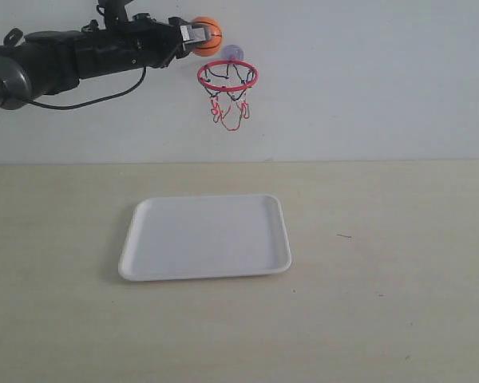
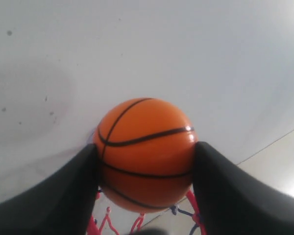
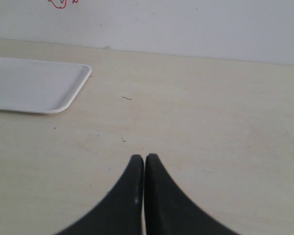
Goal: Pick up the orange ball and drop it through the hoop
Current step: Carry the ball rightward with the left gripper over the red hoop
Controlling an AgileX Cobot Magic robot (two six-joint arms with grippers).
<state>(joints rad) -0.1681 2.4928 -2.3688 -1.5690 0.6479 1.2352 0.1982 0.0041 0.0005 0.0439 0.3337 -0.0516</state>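
Here the left end effector is clamped on the orange ball, which it holds high in the air in front of the white wall. In the exterior view the ball sits above the hoop, over the left part of its red ring, about level with the translucent suction cup that fixes the hoop to the wall. Ball and ring are close but apart. The left arm reaches in from the upper left, roughly horizontal, with a black cable looping beneath it. The left wrist view shows the two dark fingers pressed against opposite sides of the ball, black seam lines running across its face, and red and dark strands of the net just beyond its underside.

The right end effector is closed with nothing in it, its two dark fingers meeting along a thin line. It hovers low over the pale bench, well apart from the hoop. A white tray with rounded corners lies flat on the bench, below the hoop and nearer the camera; its surface is bare. In the right wrist view one corner of the tray lies ahead of the closed fingers and off to one side.
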